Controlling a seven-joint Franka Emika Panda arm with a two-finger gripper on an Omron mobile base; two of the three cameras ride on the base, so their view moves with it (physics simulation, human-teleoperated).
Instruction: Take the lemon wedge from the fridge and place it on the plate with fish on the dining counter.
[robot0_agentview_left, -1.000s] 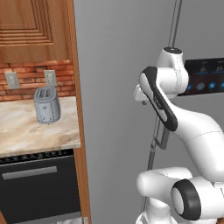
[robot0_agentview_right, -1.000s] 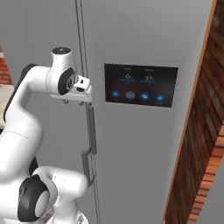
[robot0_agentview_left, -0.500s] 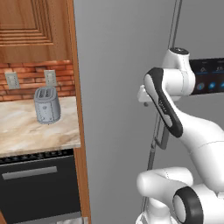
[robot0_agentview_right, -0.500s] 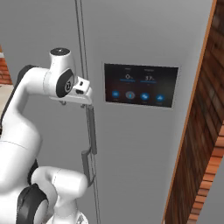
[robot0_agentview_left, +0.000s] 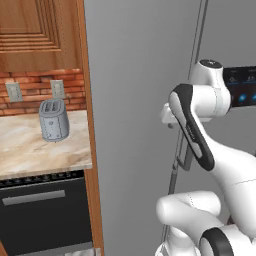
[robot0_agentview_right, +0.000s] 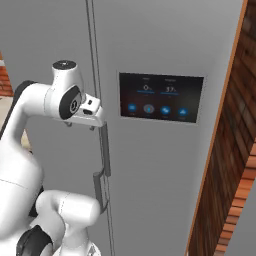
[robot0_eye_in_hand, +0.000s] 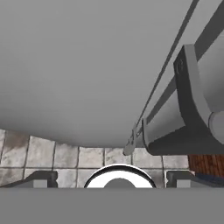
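Observation:
The grey fridge (robot0_agentview_left: 135, 90) (robot0_agentview_right: 165, 40) stands with both doors closed, so the lemon wedge is hidden. The plate with fish and the dining counter are out of view. My gripper (robot0_agentview_right: 89, 120) (robot0_agentview_left: 167, 115) hovers close to the door front, just left of the long vertical bar handle (robot0_agentview_right: 105, 150) (robot0_agentview_left: 187, 150) and the black touch panel (robot0_agentview_right: 161, 97). In the hand view the gripper (robot0_eye_in_hand: 112, 180) is open, its fingertips (robot0_eye_in_hand: 41, 179) spread wide with nothing between them. The handle's mount (robot0_eye_in_hand: 192, 105) lies up and to the right.
Left of the fridge a wooden side panel (robot0_agentview_left: 89, 150) borders a marbled worktop (robot0_agentview_left: 35, 155) with a grey toaster (robot0_agentview_left: 54, 120), above a black oven (robot0_agentview_left: 45, 210). A brick wall (robot0_agentview_right: 232, 180) closes in on the fridge's right. Tiled floor (robot0_eye_in_hand: 52, 153) lies below.
The arm has drawn back a little from the fridge door and the hand has sunk slightly beside the handle. The doors stay closed and the gripper stays open.

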